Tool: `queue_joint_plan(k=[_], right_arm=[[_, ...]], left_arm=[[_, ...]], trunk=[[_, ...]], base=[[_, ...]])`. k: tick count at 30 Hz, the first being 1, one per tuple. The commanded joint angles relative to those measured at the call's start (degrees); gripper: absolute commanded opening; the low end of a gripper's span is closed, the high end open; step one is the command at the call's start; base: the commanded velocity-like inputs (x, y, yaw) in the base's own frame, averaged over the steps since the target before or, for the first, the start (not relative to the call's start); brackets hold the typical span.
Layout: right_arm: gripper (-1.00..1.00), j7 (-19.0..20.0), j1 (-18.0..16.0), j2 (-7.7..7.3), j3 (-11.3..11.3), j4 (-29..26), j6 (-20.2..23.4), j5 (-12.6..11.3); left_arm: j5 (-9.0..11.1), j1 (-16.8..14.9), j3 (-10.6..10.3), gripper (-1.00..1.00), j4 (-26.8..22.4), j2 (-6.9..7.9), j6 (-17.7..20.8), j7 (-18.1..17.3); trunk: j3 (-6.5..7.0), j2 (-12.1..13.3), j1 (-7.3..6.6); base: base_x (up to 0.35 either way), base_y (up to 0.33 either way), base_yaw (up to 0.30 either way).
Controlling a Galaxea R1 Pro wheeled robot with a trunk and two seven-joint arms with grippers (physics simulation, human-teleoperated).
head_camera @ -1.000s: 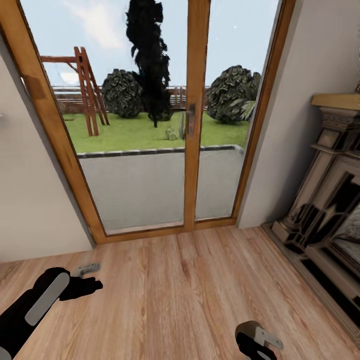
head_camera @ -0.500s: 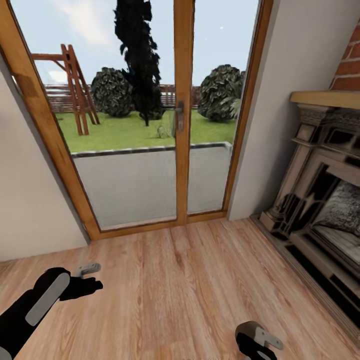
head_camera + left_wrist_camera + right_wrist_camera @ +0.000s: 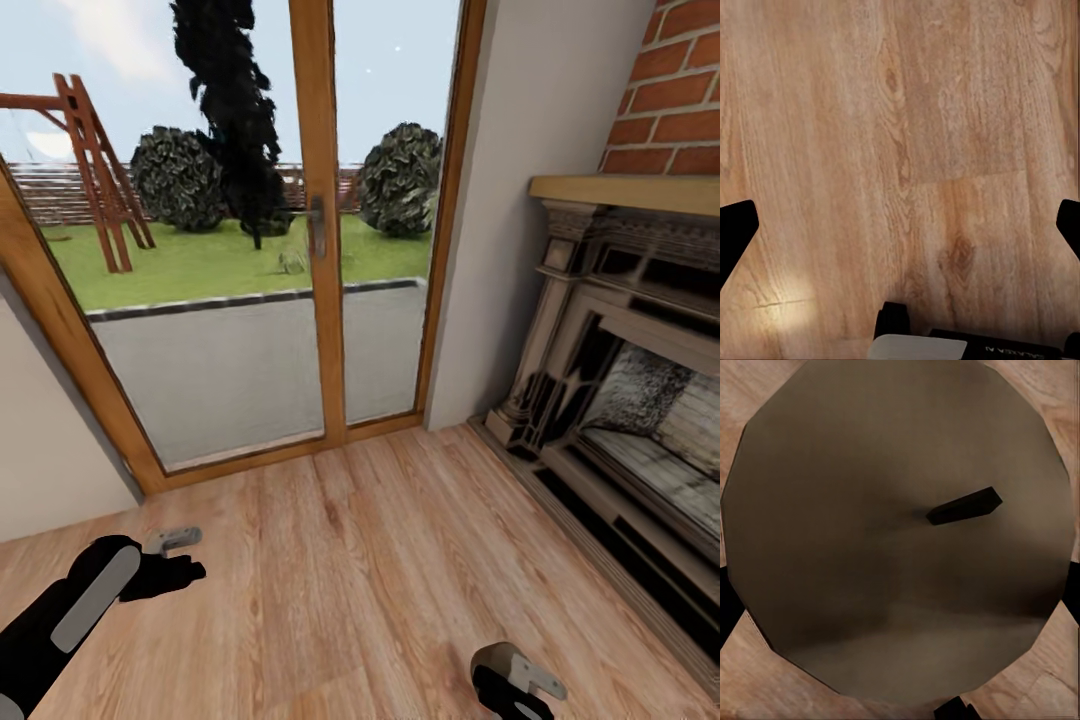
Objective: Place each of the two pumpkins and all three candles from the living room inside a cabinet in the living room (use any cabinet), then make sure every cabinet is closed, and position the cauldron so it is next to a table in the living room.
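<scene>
A round, dull brown faceted candle (image 3: 892, 547) with a short dark wick (image 3: 964, 506) sits very close in the right wrist view. Black fingers (image 3: 726, 611) flank it on both sides, so my right gripper (image 3: 515, 685) looks shut on it. In the head view that gripper is low at the bottom edge with a brownish rounded shape (image 3: 492, 657) at it. My left gripper (image 3: 185, 555) hangs open over the wooden floor (image 3: 907, 150) at the lower left, its fingertips (image 3: 735, 229) wide apart and holding nothing. The other candles, cabinet, cauldron and table are out of view.
Wood-framed glass doors (image 3: 320, 250) face a garden straight ahead. A stone fireplace (image 3: 620, 380) with a wooden mantel and a brick chimney breast (image 3: 680, 90) lines the right wall. Plank floor (image 3: 380, 580) stretches between them.
The whole head view has swung to the right: the doors slid left and more of the fireplace and brick came in. Both arms hold the same pose.
</scene>
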Motion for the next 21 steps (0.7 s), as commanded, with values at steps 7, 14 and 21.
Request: queue_joint_plan(k=[7, 14, 21], right_arm=[[-1.00, -0.3, -0.1, -0.01, 0.4, 0.0, -0.4, -0.5], [-1.00, -0.3, -0.1, -0.01, 0.4, 0.0, -0.4, -0.5], [-1.00, -0.3, -0.1, -0.01, 0.4, 0.1, -0.4, -0.5]], left_arm=[[0.6, 0.0, -0.3, 1.00, -0.1, 0.07, 0.0, 0.6], [0.6, 0.0, -0.3, 1.00, -0.1, 0.06, 0.0, 0.7], [0.6, 0.0, -0.3, 1.00, -0.1, 0.00, 0.0, 0.6]], trunk=[[-0.41, 0.0, 0.00], [-0.77, 0.0, 0.00], [-0.59, 1.2, -0.66]], base=[[0.000, 0.000, -0.234], [0.000, 0.000, -0.234], [0.000, 0.000, -0.234]])
